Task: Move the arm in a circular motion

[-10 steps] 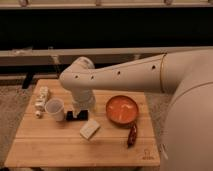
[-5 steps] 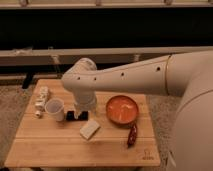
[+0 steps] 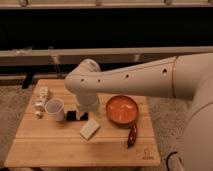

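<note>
One arm (image 3: 125, 80) hangs its hand (image 3: 77, 115), grip unclear, between one cup (image 3: 55, 108) and one bowl (image 3: 122, 109).

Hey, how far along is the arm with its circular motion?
Done: the arm reaches over the wooden table, and its elbow has drifted slightly toward the orange bowl in the last second, so the sweep seems under way. In hand: the gripper hangs well above the table between the white cup and the bowl. Left: no full loop shows yet; how much of the circle remains cannot be told.
</note>
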Controlling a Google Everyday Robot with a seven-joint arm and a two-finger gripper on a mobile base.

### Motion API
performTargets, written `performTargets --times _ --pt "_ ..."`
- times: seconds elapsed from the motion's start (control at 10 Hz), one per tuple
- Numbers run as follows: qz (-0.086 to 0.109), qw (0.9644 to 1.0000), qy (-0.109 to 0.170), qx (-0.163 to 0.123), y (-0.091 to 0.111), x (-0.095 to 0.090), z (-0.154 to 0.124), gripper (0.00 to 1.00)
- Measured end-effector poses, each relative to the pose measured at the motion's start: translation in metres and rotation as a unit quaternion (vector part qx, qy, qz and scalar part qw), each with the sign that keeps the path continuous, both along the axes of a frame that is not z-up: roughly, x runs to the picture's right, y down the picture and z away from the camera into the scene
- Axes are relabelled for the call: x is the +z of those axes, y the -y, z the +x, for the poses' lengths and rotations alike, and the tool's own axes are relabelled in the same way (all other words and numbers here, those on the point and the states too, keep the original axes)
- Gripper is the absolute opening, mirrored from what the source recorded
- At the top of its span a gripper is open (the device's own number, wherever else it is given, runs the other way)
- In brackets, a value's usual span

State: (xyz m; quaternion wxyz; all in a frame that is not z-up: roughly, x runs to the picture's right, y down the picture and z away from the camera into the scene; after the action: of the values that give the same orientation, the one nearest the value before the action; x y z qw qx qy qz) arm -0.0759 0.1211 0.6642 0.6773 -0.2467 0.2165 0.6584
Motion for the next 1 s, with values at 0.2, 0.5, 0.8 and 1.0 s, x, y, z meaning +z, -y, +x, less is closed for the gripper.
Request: performTargets --times 0.2,0.5,0.8,1.0 --pt "0.001 1.0000 0.001 0.005 -0.002 -0.002 0.001 0.65" --pt "0.002 0.9999 -0.003 0.014 0.000 -0.001 0.013 0.65" --pt "0.003 0.9998 -0.004 0.017 0.003 0.002 0.011 0.65" --pt "0.003 0.9998 -0.006 0.021 0.003 0.002 0.020 0.65"
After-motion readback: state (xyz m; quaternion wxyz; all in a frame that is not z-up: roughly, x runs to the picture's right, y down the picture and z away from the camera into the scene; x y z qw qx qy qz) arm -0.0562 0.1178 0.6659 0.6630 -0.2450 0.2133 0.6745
